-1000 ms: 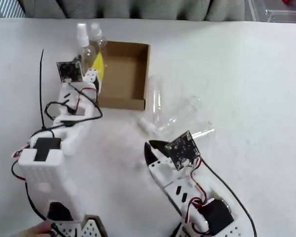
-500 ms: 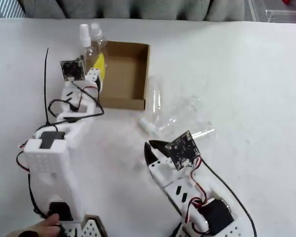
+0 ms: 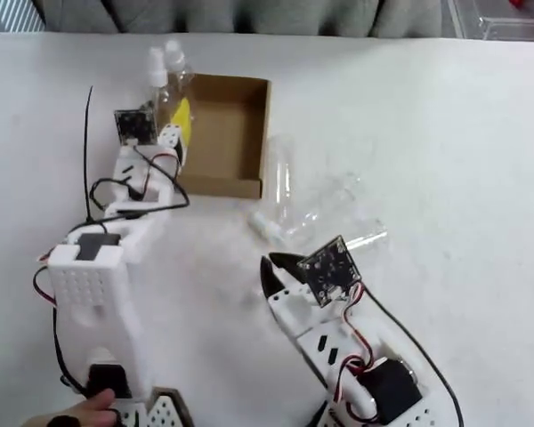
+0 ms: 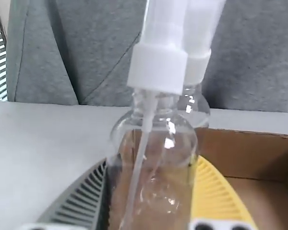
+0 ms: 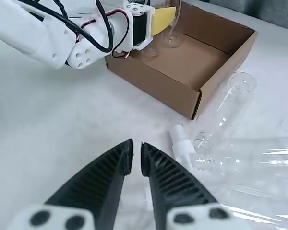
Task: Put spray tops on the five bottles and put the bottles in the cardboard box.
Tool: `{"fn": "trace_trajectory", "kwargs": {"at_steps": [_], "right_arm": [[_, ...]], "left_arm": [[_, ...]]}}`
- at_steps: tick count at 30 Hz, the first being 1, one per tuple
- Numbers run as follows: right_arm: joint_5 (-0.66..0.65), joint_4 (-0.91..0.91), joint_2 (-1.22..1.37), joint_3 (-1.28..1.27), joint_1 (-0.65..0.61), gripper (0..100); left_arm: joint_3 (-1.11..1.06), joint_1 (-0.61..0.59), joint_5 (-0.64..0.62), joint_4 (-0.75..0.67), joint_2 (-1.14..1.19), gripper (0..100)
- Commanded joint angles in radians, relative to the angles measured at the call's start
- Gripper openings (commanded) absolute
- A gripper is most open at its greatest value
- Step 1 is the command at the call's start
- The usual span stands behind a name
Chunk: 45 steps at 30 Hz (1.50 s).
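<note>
My left gripper (image 4: 151,203) is shut on a clear bottle (image 4: 153,158) that carries a white spray top (image 4: 158,67), gripped between the grey and yellow fingers. A second capped bottle (image 4: 194,100) stands just behind it. In the high view both bottles (image 3: 165,76) are at the far left corner of the cardboard box (image 3: 218,185). My right gripper (image 3: 269,267) sits shut and empty on the near side of the table. Just beyond it lie a loose spray top (image 5: 181,143) and several uncapped bottles (image 5: 225,108) on their sides.
The left arm (image 3: 116,231) and its cables run along the box's left side. The lying bottles (image 3: 329,205) spread to the right of the box. Open white table extends to the right and far side.
My left arm has barely moved, still holding the capped bottle at the box's far left corner. The right arm has stayed still.
</note>
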State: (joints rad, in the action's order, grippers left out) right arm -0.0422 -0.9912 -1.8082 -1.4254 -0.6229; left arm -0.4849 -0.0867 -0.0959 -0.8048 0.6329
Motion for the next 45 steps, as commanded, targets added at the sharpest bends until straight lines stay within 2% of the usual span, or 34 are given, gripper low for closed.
{"fn": "trace_trajectory", "kwargs": {"at_steps": [1,6,18,24,45], "right_arm": [[0.003,0.03,0.007,0.008,0.015,1.5],[0.008,0.033,0.007,0.008,0.047,1.5],[0.008,0.033,0.007,0.008,0.05,1.5],[0.008,0.033,0.007,0.008,0.051,1.5],[0.005,0.035,0.007,0.008,0.051,1.5]], "left_arm": [[0.037,0.01,0.028,-0.037,-0.01,4],[0.017,0.008,0.025,-0.034,-0.01,16],[0.011,-0.005,0.003,-0.035,-0.012,18],[-0.011,-0.005,-0.018,-0.028,-0.019,30],[-0.035,-0.016,-0.018,-0.029,-0.022,31]]}}
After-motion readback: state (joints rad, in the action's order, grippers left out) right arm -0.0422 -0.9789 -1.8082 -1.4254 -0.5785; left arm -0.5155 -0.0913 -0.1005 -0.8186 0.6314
